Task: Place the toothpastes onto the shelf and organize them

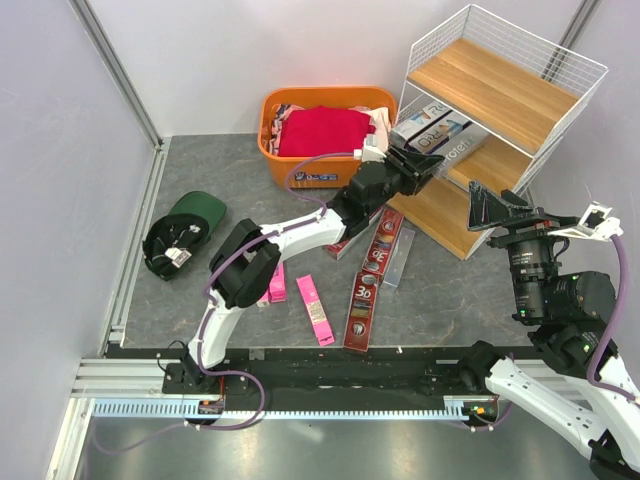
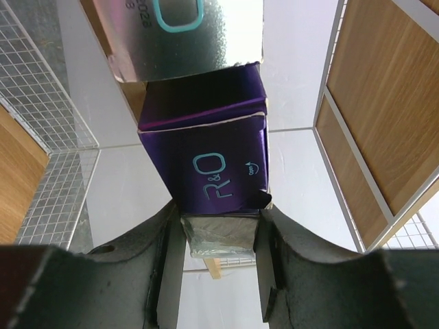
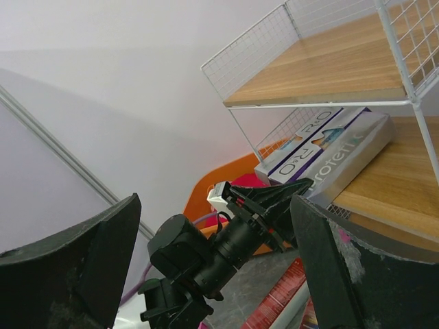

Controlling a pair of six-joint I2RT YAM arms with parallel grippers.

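Note:
My left gripper [image 1: 428, 163] reaches into the middle level of the white wire shelf [image 1: 495, 95] and is opening around the silver end of a purple toothpaste box [image 2: 206, 164]. In the left wrist view its fingers [image 2: 168, 267] stand on both sides of that end, and a silver box [image 2: 185, 34] lies just beyond. Two or three boxes [image 1: 440, 132] rest on the middle board. My right gripper [image 1: 488, 212] hangs open and empty in front of the shelf's lower board. On the table lie dark red boxes [image 1: 365, 310], pink boxes [image 1: 316, 310] and a silver one [image 1: 398, 258].
An orange basket [image 1: 300, 168] with folded red clothes [image 1: 325, 130] stands behind the left arm. A green cap [image 1: 185, 230] lies at the left, near the metal rail. In the right wrist view the left arm [image 3: 219, 253] shows between the open fingers, with the shelf [image 3: 329, 75] above.

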